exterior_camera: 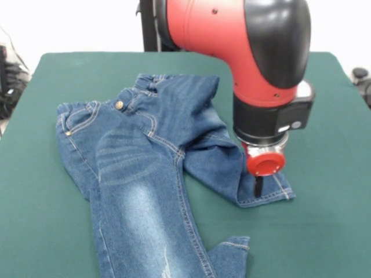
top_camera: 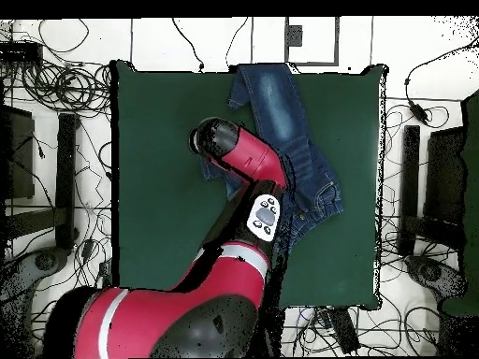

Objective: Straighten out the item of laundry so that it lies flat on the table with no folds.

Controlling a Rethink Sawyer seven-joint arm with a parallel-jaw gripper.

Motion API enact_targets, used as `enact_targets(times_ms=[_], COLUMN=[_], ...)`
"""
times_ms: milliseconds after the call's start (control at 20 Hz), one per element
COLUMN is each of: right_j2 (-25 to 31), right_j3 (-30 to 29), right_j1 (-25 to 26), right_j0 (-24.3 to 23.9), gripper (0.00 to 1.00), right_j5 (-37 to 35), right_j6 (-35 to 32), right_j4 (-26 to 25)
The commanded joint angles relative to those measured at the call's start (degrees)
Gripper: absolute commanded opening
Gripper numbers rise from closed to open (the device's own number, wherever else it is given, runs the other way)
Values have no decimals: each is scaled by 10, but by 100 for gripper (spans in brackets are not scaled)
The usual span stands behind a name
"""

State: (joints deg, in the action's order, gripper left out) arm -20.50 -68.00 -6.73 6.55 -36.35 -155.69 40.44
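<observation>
Here, front view: the jeans [exterior_camera: 145, 174] lie crumpled on the green table [exterior_camera: 324, 220], waistband and brass button [exterior_camera: 119, 105] toward the far side. One faded leg runs to the near edge; the other is folded across, its hem under the gripper [exterior_camera: 258, 186]. The gripper's dark tip touches the denim; I cannot tell whether it is spread or pressed together.

Overhead view: the jeans [top_camera: 285, 112] stretch from the table's [top_camera: 168, 187] far edge toward its middle, partly hidden by the red arm [top_camera: 248, 159].

Faded denim jeans [exterior_camera: 145, 174] (brass button); matt felt table [exterior_camera: 324, 220].
</observation>
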Motion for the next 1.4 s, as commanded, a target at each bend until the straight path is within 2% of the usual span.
enact_targets(times_ms=[50, 550, 750, 1100, 1400], right_j2=[82, 90, 93, 86, 84], right_j3=[-40, -19, -27, -71, -72], right_j1=[51, 63, 57, 12, 2], right_j0=[-7, -16, -13, -1, -3], gripper=[100, 100, 100, 100, 100], right_j5=[34, 0, -3, -11, -16], right_j6=[-80, -63, -69, -91, -93], right_j4=[5, -7, -3, 5, 6])
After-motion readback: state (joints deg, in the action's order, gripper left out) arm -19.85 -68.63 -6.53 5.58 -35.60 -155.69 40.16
